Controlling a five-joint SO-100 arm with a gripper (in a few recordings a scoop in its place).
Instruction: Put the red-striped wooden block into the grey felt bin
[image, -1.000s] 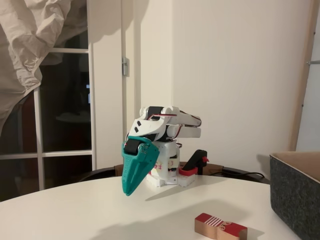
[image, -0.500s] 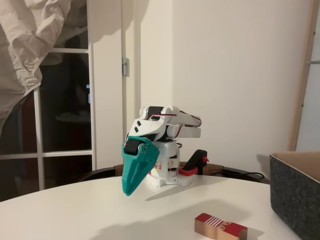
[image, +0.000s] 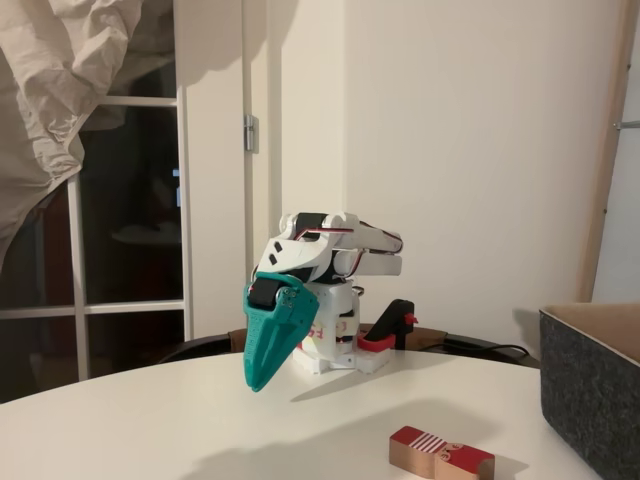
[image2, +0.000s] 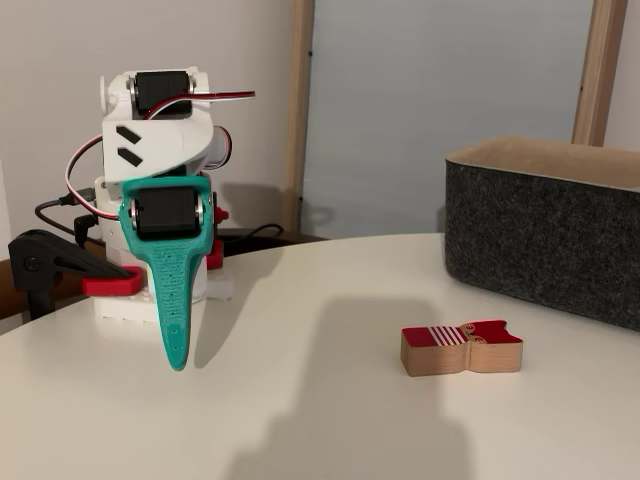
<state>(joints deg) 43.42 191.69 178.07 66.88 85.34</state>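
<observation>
You have a round white table (image: 150, 420), bare-topped. Behind it: dark glazed door (image: 130, 230) with white frame, crumpled pale sheet (image: 60, 80) hanging upper left. Black cable (image2: 250, 232) trails along the table's far edge.

One white table (image2: 300, 400) carries everything counted here. On it lies one red-striped wooden block (image2: 462, 348), and one grey felt bin (image2: 545, 225) stands on it as well. One robot arm (image2: 160, 150) sits there, bearing one teal gripper (image2: 177, 360), and two clamps (image2: 70, 270) with red jaws hold its base.
</observation>
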